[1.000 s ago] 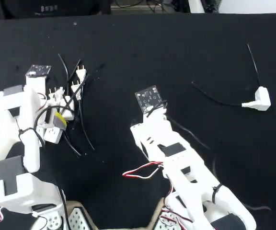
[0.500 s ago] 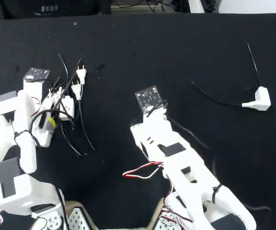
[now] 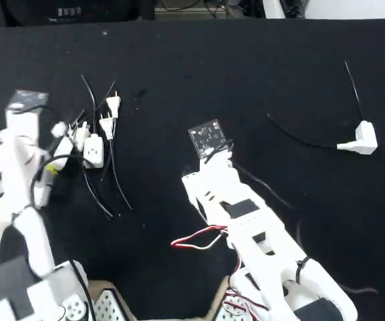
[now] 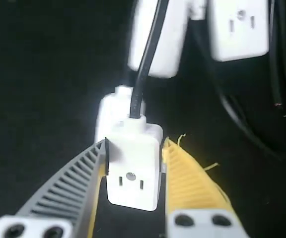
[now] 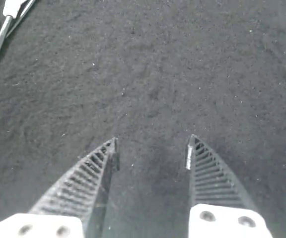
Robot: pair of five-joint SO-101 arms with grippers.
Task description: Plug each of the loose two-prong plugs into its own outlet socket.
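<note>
My left gripper (image 4: 133, 146) is shut on a white outlet socket (image 4: 132, 173) whose black cord (image 4: 144, 64) runs away from the jaws. Two more white sockets (image 4: 240, 29) lie just beyond it. In the high view the left gripper (image 3: 54, 159) is at the left of the table, beside the cluster of sockets (image 3: 92, 151) and two loose two-prong plugs (image 3: 113, 104). Another white plug (image 3: 360, 140) with a thin black cord lies far right. My right gripper (image 5: 152, 148) stands open over bare black cloth, near the table's middle under its wrist camera (image 3: 208, 137).
Black cords (image 3: 115, 184) trail from the socket cluster toward the front. A black cloth (image 3: 266, 73) covers the table. Red and white servo wires (image 3: 196, 239) loop beside the right arm's base.
The left arm has swung leftward and a little up with the socket in its jaws, dragging the cords and neighbouring sockets a little. The right arm has not moved.
</note>
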